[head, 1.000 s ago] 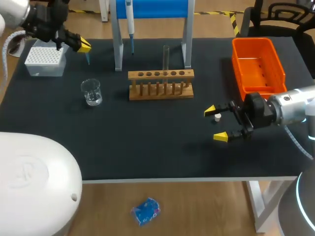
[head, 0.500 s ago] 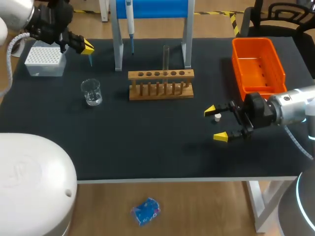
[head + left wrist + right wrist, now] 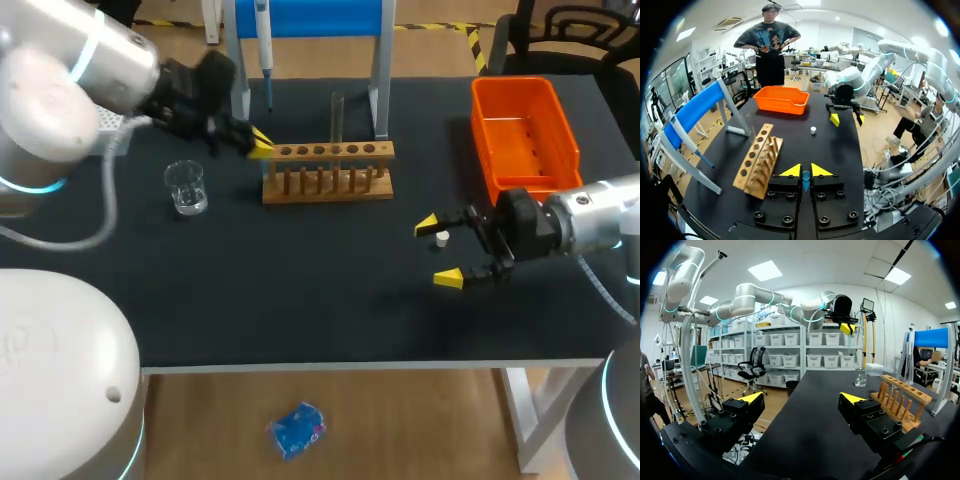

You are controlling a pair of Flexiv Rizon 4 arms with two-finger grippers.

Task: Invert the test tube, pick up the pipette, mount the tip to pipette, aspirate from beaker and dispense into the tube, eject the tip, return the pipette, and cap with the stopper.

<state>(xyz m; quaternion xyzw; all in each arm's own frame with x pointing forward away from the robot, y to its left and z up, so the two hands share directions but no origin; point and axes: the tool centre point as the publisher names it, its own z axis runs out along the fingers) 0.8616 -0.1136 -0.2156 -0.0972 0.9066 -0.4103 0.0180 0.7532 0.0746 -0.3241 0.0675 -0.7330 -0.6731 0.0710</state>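
Left gripper [image 3: 260, 146] sits at 10 o'clock off the wooden rack [image 3: 327, 172], fingers pinched tight on a blue tip [image 3: 805, 181]. Right gripper [image 3: 438, 251] is spread wide, with the white stopper [image 3: 441, 238] lying on the table, 4 o'clock from the rack.

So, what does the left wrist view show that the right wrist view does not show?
Only the left wrist view: the white stopper, the orange bin, and, plainly, the blue pipette tip gripped by the left pincer. Only the right wrist view: the glass beaker. Both: the wooden test tube rack, the left pincer, the right pincer.
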